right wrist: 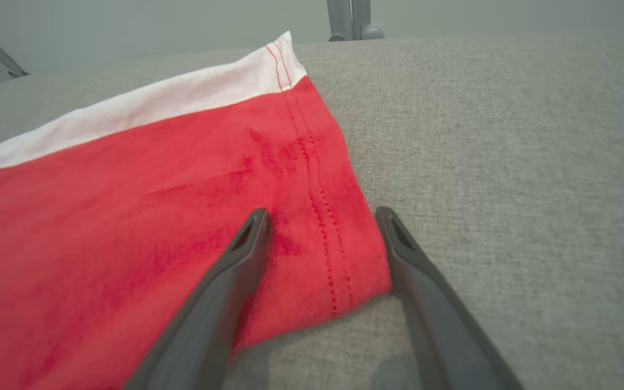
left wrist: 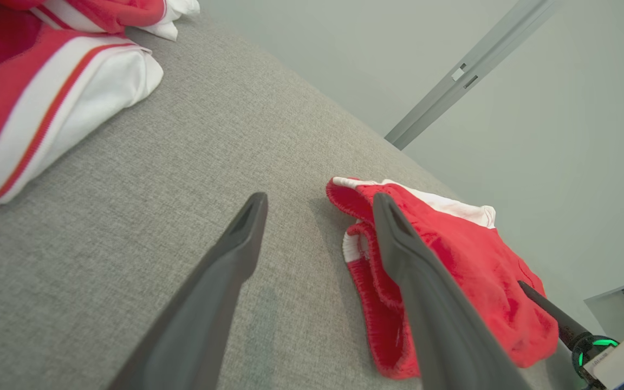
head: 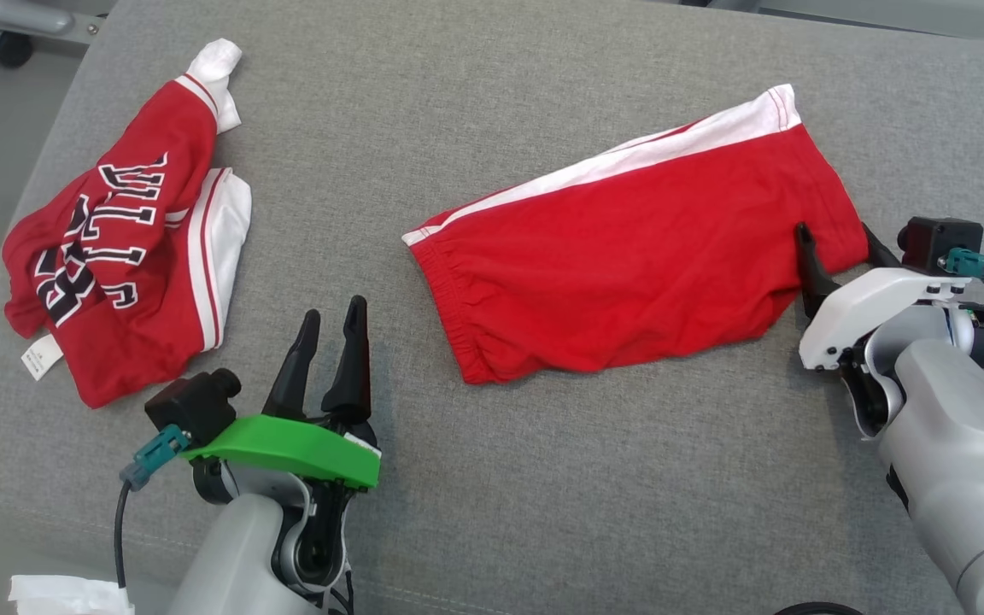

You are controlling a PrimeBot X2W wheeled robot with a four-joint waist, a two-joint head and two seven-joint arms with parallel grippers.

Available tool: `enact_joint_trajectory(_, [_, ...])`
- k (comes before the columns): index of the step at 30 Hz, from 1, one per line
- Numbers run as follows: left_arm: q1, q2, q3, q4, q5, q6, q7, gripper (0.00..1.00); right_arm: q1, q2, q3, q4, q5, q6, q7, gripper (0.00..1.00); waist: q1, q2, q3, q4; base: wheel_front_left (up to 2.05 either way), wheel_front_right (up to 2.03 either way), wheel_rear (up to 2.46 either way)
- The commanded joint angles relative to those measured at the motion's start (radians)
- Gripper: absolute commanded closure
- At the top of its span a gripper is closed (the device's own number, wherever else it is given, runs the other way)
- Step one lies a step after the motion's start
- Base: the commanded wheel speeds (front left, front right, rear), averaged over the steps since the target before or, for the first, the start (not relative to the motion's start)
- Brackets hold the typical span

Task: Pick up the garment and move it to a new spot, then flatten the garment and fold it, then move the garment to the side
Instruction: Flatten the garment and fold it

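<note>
The garment, a pair of red shorts (head: 629, 256) with a white side stripe, lies spread flat on the grey cushion (head: 543, 495), right of centre. My right gripper (head: 835, 231) is open and straddles the shorts' near right hem corner. In the right wrist view one finger lies over the red cloth (right wrist: 182, 206) and the other finger is beside the stitched hem on bare cushion; the gripper (right wrist: 323, 212) pinches nothing. My left gripper (head: 335, 309) is open and empty over bare cushion, left of the shorts' elastic waistband (left wrist: 377, 281), in its own wrist view too (left wrist: 318, 199).
A crumpled red and white jersey (head: 116, 256) with black lettering lies at the cushion's left end, close to the left gripper, and fills the top left corner of the left wrist view (left wrist: 30, 81). White paper (head: 69, 594) sits at the lower left. The cushion drops off at left to floor.
</note>
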Motion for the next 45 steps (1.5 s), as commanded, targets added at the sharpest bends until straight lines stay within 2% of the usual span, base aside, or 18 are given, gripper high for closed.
enact_joint_trajectory(1, [0.008, 0.003, -0.003, -0.002, 0.031, 0.002, 0.0, 0.0, -0.006, 0.011, -0.012, 0.032, -0.006, -0.001, -0.002, 0.0, 0.0, 0.0, -0.003, 0.01, 0.0, 0.0, 0.0])
enact_joint_trajectory(4, [0.014, 0.006, -0.002, -0.012, 0.071, 0.002, 0.0, 0.0, -0.006, 0.035, -0.009, 0.064, 0.002, -0.001, 0.0, 0.0, 0.0, 0.0, -0.007, 0.013, 0.0, 0.0, 0.0])
enact_joint_trajectory(5, [0.02, 0.006, -0.001, -0.012, 0.08, 0.002, 0.0, 0.0, -0.003, 0.041, -0.011, 0.071, 0.011, -0.001, 0.0, 0.54, 0.0, 0.0, -0.009, 0.012, 0.0, 0.0, 0.0])
enact_joint_trajectory(6, [0.023, 0.006, 0.001, -0.011, 0.084, 0.002, 0.0, 0.0, 0.0, 0.047, -0.016, 0.076, 0.018, -0.001, 0.0, 0.87, 0.0, 0.0, -0.011, 0.011, 0.0, 0.0, 0.0])
enact_joint_trajectory(7, [0.024, 0.007, 0.002, -0.012, 0.093, 0.002, 0.0, 0.0, 0.001, 0.049, -0.02, 0.077, 0.025, -0.001, 0.0, 1.0, 0.0, 0.0, -0.013, 0.009, 0.0, 0.0, 0.0])
enact_joint_trajectory(18, [0.065, 0.016, 0.033, -0.018, 0.171, 0.002, 0.0, 0.0, 0.12, 0.068, -0.129, -0.07, 0.074, -0.001, -0.002, 1.0, 0.0, 0.0, -0.063, -0.029, 0.0, 0.0, 0.0])
enact_joint_trajectory(24, [0.107, 0.022, 0.071, -0.016, 0.271, 0.002, 0.0, 0.0, 0.25, 0.103, -0.214, -0.191, 0.099, -0.001, -0.002, 1.0, 0.0, 0.0, -0.123, -0.069, 0.0, 0.0, 0.0])
enact_joint_trajectory(29, [0.158, 0.023, 0.124, -0.007, 0.365, 0.002, 0.0, 0.0, 0.358, 0.129, -0.228, -0.264, 0.081, -0.001, -0.002, 1.0, 0.0, 0.0, -0.184, -0.118, 0.0, 0.0, 0.0])
enact_joint_trajectory(35, [0.223, 0.026, 0.16, -0.009, 0.455, 0.002, -0.001, 0.0, 0.465, 0.158, -0.268, -0.316, 0.097, -0.001, -0.002, 1.0, 0.0, 0.0, -0.255, -0.165, 0.0, 0.0, 0.0])
enact_joint_trajectory(45, [0.291, 0.014, 0.208, -0.014, 0.516, 0.002, 0.0, 0.0, 0.595, 0.182, -0.328, -0.371, 0.093, -0.001, -0.002, 1.0, 0.0, 0.0, -0.295, -0.201, 0.0, 0.0, 0.0])
